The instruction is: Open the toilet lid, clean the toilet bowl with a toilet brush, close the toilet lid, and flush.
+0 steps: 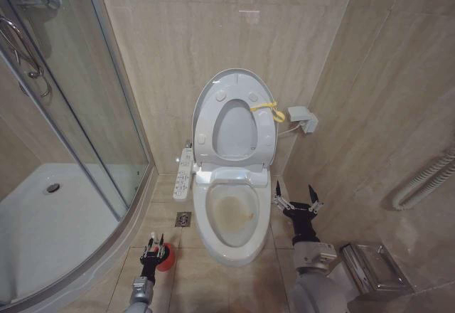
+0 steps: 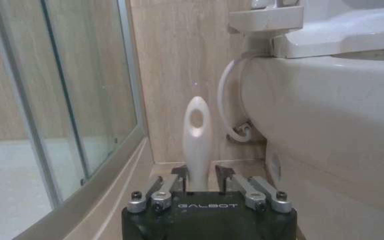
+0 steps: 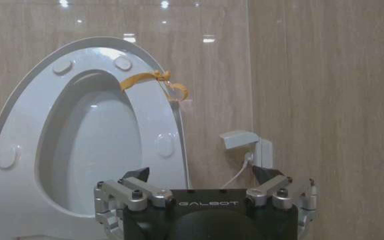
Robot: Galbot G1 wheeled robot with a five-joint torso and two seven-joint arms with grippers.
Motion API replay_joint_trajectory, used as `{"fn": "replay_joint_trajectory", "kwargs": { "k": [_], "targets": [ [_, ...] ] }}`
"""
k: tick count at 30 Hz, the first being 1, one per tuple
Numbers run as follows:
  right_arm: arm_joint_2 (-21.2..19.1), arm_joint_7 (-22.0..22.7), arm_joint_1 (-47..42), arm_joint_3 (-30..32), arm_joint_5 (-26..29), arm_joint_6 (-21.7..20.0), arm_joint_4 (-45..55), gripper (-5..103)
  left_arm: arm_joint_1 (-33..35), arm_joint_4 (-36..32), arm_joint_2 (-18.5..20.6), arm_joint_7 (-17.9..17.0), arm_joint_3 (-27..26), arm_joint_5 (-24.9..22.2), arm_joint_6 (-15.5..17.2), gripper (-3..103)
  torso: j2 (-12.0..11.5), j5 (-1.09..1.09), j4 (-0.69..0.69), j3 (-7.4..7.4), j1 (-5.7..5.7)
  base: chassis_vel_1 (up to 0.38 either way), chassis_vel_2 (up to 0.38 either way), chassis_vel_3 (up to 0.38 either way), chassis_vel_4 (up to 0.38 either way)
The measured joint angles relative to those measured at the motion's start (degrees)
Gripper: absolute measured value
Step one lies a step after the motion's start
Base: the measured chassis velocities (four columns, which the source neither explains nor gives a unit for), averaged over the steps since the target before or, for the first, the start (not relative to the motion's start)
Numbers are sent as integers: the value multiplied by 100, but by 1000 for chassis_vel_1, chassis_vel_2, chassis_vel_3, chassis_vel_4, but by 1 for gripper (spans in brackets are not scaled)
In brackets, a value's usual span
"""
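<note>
The toilet lid (image 1: 234, 131) stands raised against the wall together with the ring seat, and a yellow strap (image 1: 269, 108) hangs at its rim. In the right wrist view the toilet lid (image 3: 85, 145) and the yellow strap (image 3: 155, 80) show up close. Below it the toilet bowl (image 1: 234, 213) lies uncovered with yellowish stains inside. My left gripper (image 1: 153, 245) is low on the floor left of the bowl, at the red cup holder (image 1: 165, 257). In the left wrist view my left gripper (image 2: 200, 172) is closing on the white handle of the toilet brush (image 2: 197, 130). My right gripper (image 1: 297, 198) hangs open right of the bowl.
A glass shower enclosure (image 1: 71, 114) fills the left side. The control panel (image 1: 183, 174) sticks out left of the seat, with a floor drain (image 1: 183, 219) below it. A wall socket (image 1: 302, 119) and a metal holder (image 1: 373, 267) are on the right wall.
</note>
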Motion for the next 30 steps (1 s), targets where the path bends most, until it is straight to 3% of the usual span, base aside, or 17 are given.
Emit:
{"fn": "replay_joint_trajectory", "kwargs": {
  "k": [5, 6, 13, 30],
  "targets": [
    [0, 0, 0, 0, 0, 0, 0, 100, -10, 25, 31, 26, -83, 33, -76, 34, 0, 0, 0, 0, 0, 0, 0, 0, 0],
    [0, 0, 0, 0, 0, 0, 0, 100, -7, 22, 35, 32, -94, 49, -98, 19, 0, 0, 0, 0, 0, 0, 0, 0, 0],
    [0, 0, 0, 0, 0, 0, 0, 100, 139, -252, 43, 29, -112, 71, -160, 19, 0, 0, 0, 0, 0, 0, 0, 0, 0],
    [0, 0, 0, 0, 0, 0, 0, 100, 1379, -2767, 160, -232, -90, 102, -98, 19, 0, 0, -1, 0, 0, 0, 0, 0, 0]
  ]
}}
